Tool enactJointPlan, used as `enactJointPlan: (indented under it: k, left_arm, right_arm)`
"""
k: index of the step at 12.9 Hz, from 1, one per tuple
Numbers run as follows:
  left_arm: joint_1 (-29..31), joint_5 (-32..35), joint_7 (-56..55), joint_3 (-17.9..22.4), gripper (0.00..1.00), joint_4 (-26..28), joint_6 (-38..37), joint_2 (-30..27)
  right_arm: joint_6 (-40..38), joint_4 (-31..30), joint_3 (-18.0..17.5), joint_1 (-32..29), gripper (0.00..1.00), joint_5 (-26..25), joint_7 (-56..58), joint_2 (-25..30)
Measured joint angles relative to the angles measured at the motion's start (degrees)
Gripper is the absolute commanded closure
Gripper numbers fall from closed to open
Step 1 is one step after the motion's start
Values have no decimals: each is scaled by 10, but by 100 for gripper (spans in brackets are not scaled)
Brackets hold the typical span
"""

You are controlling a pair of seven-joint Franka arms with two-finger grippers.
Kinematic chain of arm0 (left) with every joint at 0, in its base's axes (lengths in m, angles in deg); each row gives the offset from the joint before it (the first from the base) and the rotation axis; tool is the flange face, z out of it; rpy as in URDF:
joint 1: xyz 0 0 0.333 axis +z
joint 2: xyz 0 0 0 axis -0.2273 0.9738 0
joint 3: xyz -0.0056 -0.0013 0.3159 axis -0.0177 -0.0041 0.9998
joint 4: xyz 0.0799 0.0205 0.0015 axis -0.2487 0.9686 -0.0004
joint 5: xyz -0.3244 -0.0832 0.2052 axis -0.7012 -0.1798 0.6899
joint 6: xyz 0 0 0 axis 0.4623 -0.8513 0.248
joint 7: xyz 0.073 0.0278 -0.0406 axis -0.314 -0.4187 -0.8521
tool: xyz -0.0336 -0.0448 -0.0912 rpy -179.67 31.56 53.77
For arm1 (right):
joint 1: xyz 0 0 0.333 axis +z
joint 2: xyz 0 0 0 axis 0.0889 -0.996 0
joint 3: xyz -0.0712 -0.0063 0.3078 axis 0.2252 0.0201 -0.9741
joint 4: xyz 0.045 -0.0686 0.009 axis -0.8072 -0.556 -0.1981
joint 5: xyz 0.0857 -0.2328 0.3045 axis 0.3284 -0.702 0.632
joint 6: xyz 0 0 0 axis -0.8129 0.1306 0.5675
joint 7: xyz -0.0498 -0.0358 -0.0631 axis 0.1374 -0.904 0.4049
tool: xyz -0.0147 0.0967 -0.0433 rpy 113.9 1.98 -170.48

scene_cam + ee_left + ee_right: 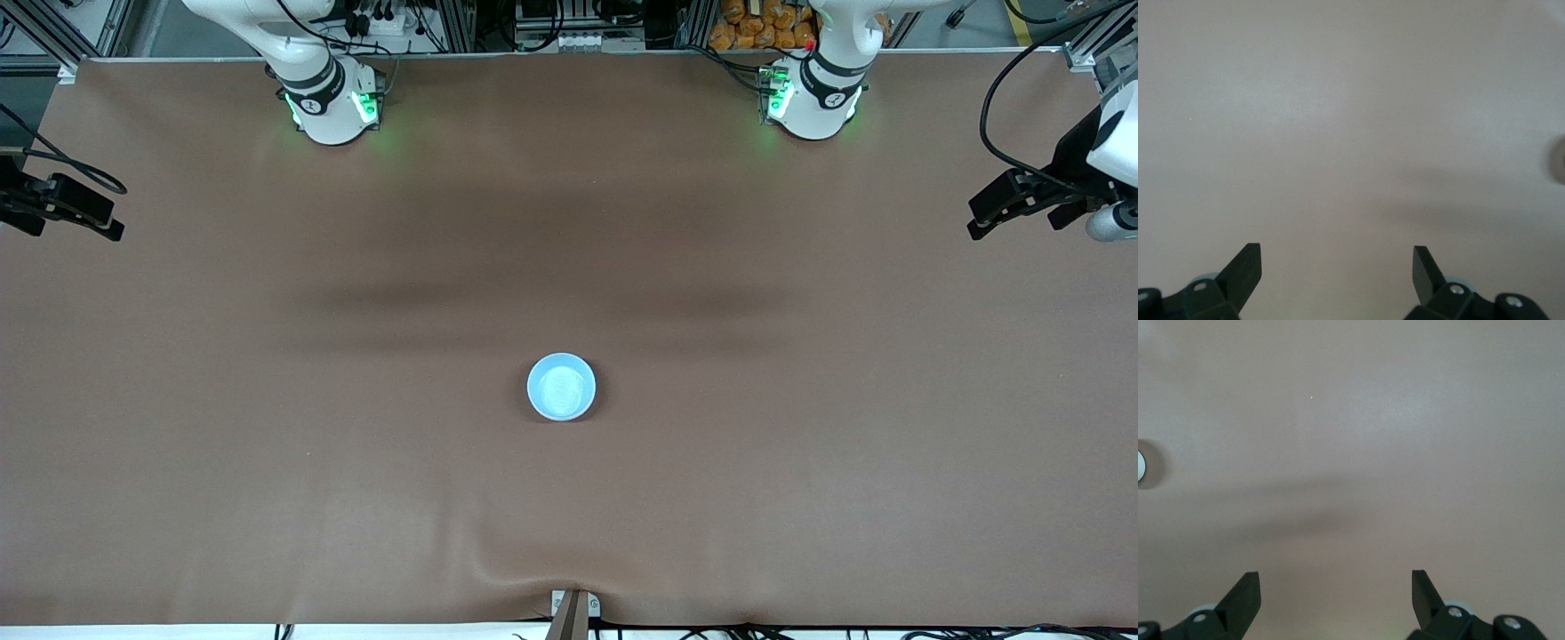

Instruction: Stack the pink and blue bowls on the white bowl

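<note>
The desk [267, 444] is covered by a brown sheet, wrinkled at the edge nearest the front camera. Both arms wait, drawn out toward the ends of the desk. The left pincer [1337, 270] hangs over bare sheet at the left arm's end, jaws wide and empty. The right pincer [1335, 597] hangs over bare sheet at the right arm's end, jaws wide and empty.

Only one bowl shows: the blue bowl [561, 387], upright at mid-desk, well apart from both pincers. From above, only its blue inside is visible; whether the pink and white bowls sit nested beneath it cannot be told.

Risk, as a judgement: if the stack is complete, a further approach could clip the rim and tip or shift it.
</note>
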Motion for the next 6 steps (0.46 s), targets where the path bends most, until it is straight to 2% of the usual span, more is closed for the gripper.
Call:
enactJointPlan:
  k: [6]
  left_arm:
    - [0,0,20,0,0,0,-21,0]
  right_arm:
    - [0,-6,0,0,0,0,-1,0]
